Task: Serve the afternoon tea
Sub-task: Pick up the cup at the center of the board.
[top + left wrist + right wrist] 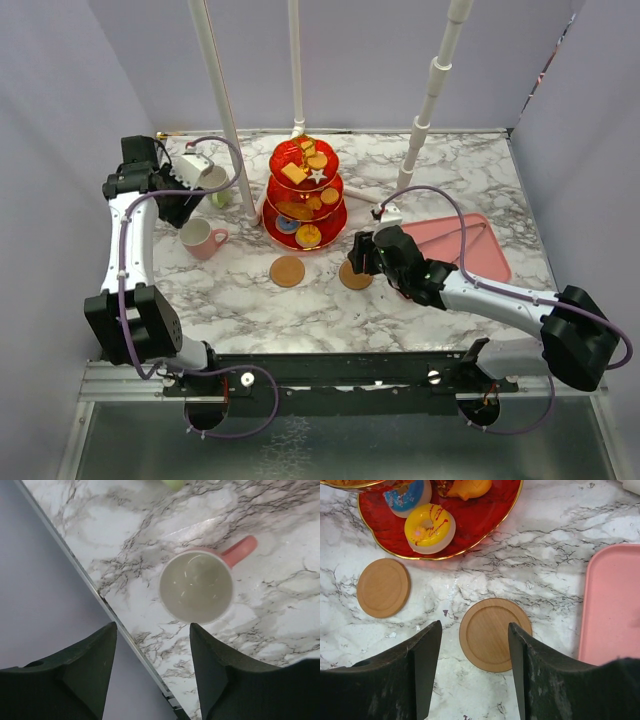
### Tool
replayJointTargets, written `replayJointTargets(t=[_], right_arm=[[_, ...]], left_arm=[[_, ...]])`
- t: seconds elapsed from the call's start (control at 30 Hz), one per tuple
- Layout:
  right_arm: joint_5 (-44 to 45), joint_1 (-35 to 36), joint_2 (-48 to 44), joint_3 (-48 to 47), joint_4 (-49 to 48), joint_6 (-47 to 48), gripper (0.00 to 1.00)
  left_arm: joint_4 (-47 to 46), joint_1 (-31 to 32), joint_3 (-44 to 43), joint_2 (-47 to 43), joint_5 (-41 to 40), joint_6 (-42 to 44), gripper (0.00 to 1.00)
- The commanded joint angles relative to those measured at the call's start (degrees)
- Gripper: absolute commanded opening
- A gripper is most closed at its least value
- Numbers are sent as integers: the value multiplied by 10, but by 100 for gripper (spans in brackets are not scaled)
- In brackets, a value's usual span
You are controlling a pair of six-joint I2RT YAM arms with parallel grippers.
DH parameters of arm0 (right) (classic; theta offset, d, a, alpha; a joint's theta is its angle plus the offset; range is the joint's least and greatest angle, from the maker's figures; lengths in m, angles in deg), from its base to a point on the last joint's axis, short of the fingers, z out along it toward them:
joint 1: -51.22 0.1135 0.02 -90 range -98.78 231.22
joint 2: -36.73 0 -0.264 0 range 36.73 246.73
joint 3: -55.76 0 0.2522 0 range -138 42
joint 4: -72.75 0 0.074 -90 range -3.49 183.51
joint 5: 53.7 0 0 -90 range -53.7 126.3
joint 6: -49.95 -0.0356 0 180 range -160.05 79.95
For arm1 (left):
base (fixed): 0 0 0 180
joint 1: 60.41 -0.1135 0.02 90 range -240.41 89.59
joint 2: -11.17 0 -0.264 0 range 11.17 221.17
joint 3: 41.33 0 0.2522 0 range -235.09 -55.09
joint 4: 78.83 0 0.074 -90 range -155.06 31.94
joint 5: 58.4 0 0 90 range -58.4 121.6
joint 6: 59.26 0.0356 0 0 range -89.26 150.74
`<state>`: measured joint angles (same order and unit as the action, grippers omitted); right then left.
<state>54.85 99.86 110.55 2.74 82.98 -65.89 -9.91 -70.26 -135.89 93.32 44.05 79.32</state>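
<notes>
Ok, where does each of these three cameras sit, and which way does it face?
Top camera: above and behind the arms, looking down on the marble table; both arms show, bases at the bottom.
Left wrist: looks straight down at the pink mug near the table edge; the left gripper shows, open.
Right wrist: looks down at a coaster by the red stand; the right gripper shows, open.
Shared: top and right wrist views both show that coaster and the stand.
</notes>
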Motion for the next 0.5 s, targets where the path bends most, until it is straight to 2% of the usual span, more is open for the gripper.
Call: replayJointTargets(t=[0.0, 0.1, 0.23, 0.47], right_arm=[[-22, 1, 2, -18, -1, 14, 60], [-20, 1, 1, -27, 11, 15, 60], [-17, 1, -7, -30, 21, 16, 60], [-13, 1, -19, -24, 24, 11, 58]], left_arm=[[-33, -50, -1, 47, -2, -53, 61], [-55, -65, 3, 83, 2, -77, 60], [-73, -67, 6, 130, -6, -104, 50], [-94, -68, 23, 147, 23, -136, 41]])
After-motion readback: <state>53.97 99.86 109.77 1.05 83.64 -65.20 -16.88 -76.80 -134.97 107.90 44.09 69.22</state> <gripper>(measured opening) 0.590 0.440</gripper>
